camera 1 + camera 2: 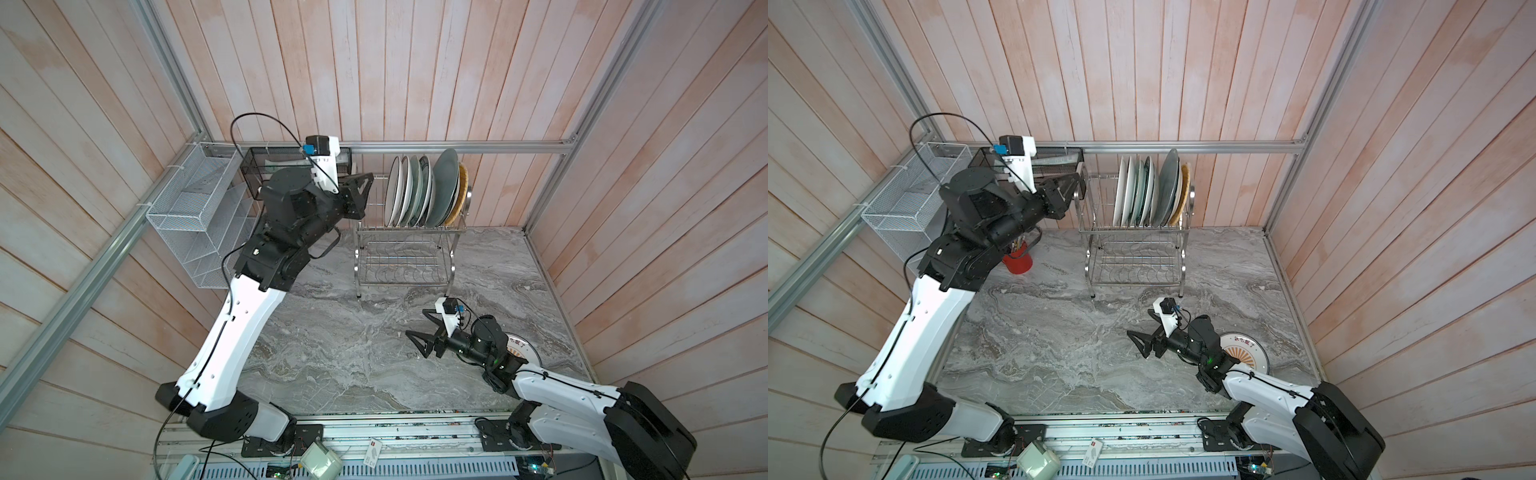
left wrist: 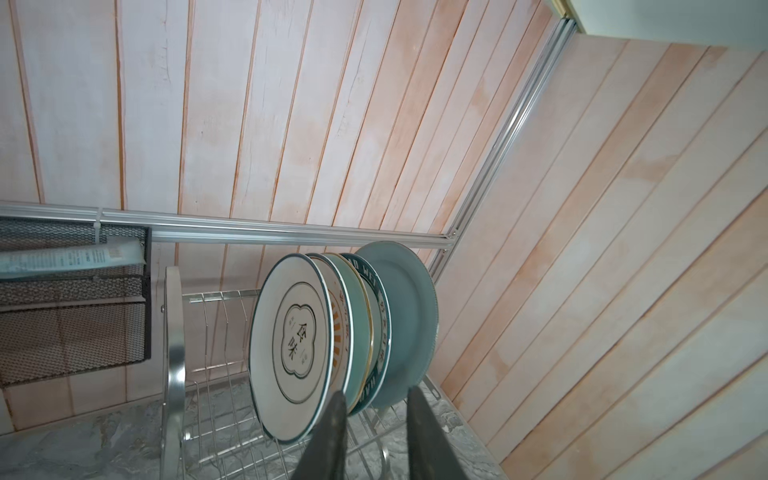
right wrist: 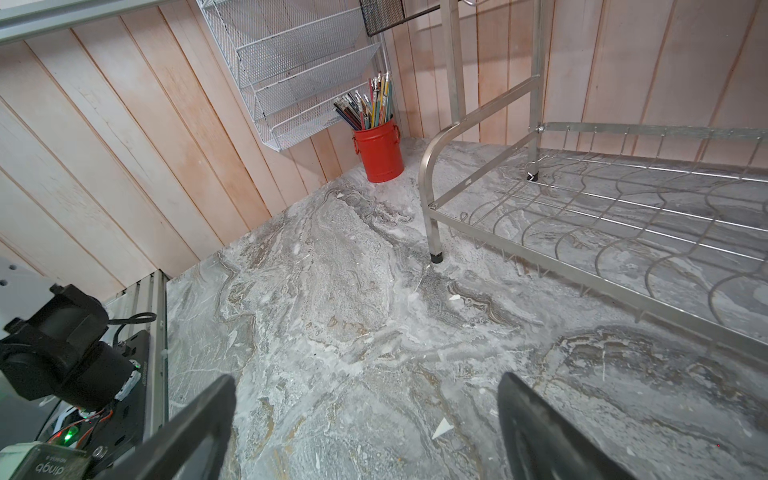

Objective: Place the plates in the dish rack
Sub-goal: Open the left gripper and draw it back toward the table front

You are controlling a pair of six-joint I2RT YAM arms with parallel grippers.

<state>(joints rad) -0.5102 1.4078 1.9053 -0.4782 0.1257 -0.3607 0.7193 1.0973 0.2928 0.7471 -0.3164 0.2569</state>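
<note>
Now, left jaws: slightly apart, nothing between them; the left gripper (image 2: 376,391) is raised at the left end of the upper tier.
Nearest plate: white round plate with a dark green rim and lettered centre (image 2: 291,345), upright, just ahead of the fingertips, not touching.
Loaded plates: row of round plates (image 1: 419,191) on edge in the upper tier of the shiny two-tier steel wire dish rack (image 1: 403,257).
Right jaws: wide apart, empty; the right gripper (image 1: 415,324) is low over the grey marbled tabletop (image 1: 332,353), in front of the rack.
Loose plate: white round plate with an orange sunburst (image 1: 1246,353), flat on the tabletop under the right wrist, partly hidden.
</note>
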